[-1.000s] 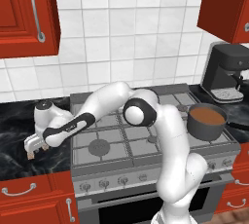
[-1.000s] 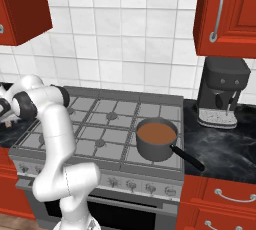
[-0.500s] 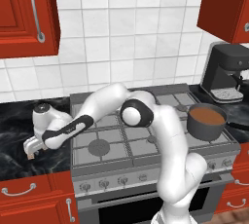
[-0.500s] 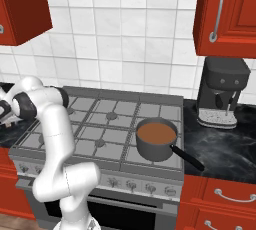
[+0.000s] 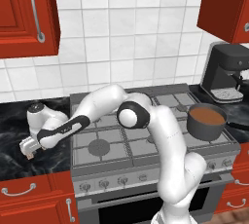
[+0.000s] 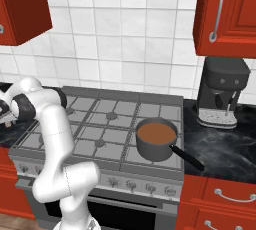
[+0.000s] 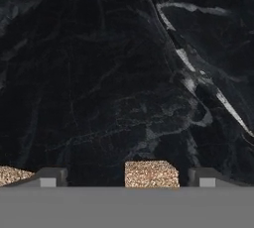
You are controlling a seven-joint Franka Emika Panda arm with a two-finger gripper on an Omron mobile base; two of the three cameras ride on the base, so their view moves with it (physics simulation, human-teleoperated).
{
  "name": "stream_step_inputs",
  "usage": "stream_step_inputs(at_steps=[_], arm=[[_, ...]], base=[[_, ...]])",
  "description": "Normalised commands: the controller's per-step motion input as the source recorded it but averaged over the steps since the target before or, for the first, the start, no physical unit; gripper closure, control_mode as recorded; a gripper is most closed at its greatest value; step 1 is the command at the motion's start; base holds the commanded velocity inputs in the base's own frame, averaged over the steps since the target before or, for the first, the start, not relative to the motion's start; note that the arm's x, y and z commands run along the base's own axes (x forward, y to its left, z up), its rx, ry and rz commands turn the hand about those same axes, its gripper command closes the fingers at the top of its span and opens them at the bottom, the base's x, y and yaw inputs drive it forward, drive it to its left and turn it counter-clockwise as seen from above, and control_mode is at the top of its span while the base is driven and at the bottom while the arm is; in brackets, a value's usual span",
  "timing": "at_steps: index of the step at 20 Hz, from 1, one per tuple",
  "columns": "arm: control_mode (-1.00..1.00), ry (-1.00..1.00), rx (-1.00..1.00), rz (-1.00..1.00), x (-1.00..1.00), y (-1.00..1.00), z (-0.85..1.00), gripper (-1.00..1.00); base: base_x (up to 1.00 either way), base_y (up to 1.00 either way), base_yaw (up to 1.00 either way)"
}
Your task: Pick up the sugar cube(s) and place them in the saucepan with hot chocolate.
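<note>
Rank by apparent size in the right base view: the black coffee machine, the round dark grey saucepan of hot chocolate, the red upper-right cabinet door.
1. Red upper-right cabinet door, though cropped by the frame.
2. Black coffee machine.
3. Round dark grey saucepan of hot chocolate, not much smaller once its handle counts.

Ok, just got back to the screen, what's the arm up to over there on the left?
The arm is stretched out to the black marble counter left of the stove. The gripper is low over the counter with its jaws open around a tan speckled sugar cube, not closed on it yet. A second tan cube lies just outside one finger. The saucepan with hot chocolate waits on the front right burner.
</note>
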Motion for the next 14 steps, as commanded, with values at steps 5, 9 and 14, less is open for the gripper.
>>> stream_step_inputs(at_steps=[5, 9, 14], arm=[[-1.00, 0.03, 0.00, 0.00, -0.15, 0.00, -0.03, 1.00], [-1.00, 0.01, 0.00, 0.00, -0.01, -0.09, -0.17, 1.00], [-1.00, 0.01, 0.00, 0.00, 0.00, -0.16, -0.09, 1.00]], base=[[0.00, 0.00, 0.00], [0.00, 0.00, 0.00], [0.00, 0.00, 0.00]])
